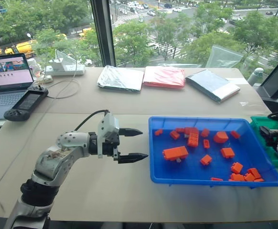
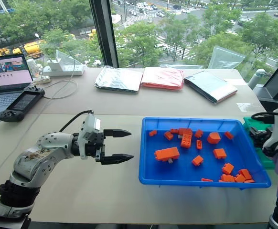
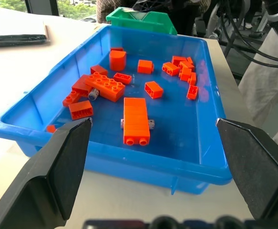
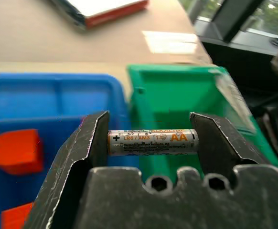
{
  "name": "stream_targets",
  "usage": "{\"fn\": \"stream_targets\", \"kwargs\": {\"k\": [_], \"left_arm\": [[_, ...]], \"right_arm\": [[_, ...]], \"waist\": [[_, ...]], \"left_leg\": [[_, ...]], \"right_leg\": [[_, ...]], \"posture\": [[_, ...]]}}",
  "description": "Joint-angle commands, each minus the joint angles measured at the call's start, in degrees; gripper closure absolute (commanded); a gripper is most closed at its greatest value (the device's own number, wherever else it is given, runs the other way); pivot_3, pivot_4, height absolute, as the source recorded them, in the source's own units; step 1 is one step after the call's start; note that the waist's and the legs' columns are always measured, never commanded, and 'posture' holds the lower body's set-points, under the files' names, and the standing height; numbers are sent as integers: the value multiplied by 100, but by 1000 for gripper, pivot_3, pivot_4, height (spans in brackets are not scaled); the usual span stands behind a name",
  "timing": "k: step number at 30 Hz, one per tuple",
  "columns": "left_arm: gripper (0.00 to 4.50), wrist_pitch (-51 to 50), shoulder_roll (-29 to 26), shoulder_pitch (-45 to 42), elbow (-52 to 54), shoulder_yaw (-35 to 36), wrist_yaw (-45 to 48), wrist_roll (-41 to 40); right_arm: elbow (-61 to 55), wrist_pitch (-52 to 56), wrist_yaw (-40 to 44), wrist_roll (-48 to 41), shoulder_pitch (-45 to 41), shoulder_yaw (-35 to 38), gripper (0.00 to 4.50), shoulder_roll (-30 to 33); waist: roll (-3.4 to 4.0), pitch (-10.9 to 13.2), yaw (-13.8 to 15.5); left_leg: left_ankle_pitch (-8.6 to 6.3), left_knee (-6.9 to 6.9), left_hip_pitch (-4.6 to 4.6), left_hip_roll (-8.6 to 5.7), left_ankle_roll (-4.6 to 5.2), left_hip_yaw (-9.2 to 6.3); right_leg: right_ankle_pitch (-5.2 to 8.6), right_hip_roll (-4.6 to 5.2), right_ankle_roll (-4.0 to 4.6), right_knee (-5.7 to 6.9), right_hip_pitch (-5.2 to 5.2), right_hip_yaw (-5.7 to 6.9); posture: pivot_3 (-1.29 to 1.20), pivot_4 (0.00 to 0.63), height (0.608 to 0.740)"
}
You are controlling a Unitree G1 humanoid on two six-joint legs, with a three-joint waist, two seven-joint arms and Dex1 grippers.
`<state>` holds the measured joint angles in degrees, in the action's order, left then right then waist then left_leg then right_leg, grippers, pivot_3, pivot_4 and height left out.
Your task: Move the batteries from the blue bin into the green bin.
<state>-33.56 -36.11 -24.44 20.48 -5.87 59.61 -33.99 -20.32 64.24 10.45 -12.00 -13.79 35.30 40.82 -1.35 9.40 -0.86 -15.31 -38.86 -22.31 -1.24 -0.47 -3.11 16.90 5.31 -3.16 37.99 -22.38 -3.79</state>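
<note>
The blue bin (image 1: pixel 196 120) sits on the right half of the table with several orange bricks (image 1: pixel 176 152) scattered in it. The green bin (image 4: pixel 177 95) stands against its far right end. My right gripper (image 4: pixel 151 125) hovers over the seam between the two bins, shut on an AA battery (image 4: pixel 152 142) held crosswise between its fingers. This gripper also shows at the table's right edge (image 2: pixel 261 136). My left gripper (image 1: pixel 144 143) is open and holds nothing, level with the table and just left of the blue bin, pointing at it. Small grey ends (image 3: pixel 93 94) peek from under bricks.
A laptop (image 1: pixel 5 78) and a black handheld controller (image 1: pixel 26 102) lie at the far left with a power strip (image 1: pixel 65 69) and cables. A silver bag (image 1: pixel 121 78), a red bag (image 1: pixel 164 76) and a book (image 1: pixel 213 85) lie along the back by the window.
</note>
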Motion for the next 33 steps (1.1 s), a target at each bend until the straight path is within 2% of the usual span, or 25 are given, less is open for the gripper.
{"fn": "stream_targets", "kwargs": {"k": [1,8,10,13,14,21,26,33], "left_arm": [[0,2,26,-111,124,26,28,-91],[0,-17,42,-102,152,30,6,-74],[0,-46,79,-115,164,74,-47,-121],[0,-105,87,-123,189,106,-85,-178],[0,-101,78,-109,198,104,-89,-167],[0,-113,53,-55,262,109,-112,-159],[0,-65,10,1,268,111,-80,-129],[0,1,39,79,271,131,-140,-75]], "right_arm": [[-4,-244,-453,274,-177,361,2004,-85],[583,-599,-902,543,-444,313,2004,-151],[687,-792,-972,569,-488,367,1002,-205],[704,-1106,-997,513,-577,400,149,-266],[678,-1189,-1000,491,-616,403,36,-269],[449,-1666,-487,166,-783,125,36,-174],[-338,-1218,1132,-903,-616,-795,36,187],[-1021,-263,1522,-1346,-760,-2145,36,378]], "waist": [[1,0,-40],[4,-2,-60],[4,-2,-51],[4,-2,-40],[4,-2,-39],[6,-2,-41],[9,0,-86],[7,1,-68]], "left_leg": [[0,1,2,6,0,2],[0,0,4,4,0,4],[0,0,3,5,0,4],[0,0,2,5,0,5],[0,0,2,5,0,5],[0,1,3,6,0,6],[0,2,4,11,0,5],[0,0,1,11,0,-4]], "right_leg": [[0,-6,0,1,0,-3],[0,-4,0,3,2,-6],[0,-5,0,2,1,-6],[0,-3,0,1,1,-6],[0,-3,0,1,1,-6],[0,-5,0,1,1,-6],[0,-10,0,0,1,-7],[0,-4,0,-1,3,-1]], "posture": [[0,150,740],[0,150,740],[0,150,740],[0,150,740],[0,150,740],[0,150,740],[0,150,740],[0,150,740]]}}
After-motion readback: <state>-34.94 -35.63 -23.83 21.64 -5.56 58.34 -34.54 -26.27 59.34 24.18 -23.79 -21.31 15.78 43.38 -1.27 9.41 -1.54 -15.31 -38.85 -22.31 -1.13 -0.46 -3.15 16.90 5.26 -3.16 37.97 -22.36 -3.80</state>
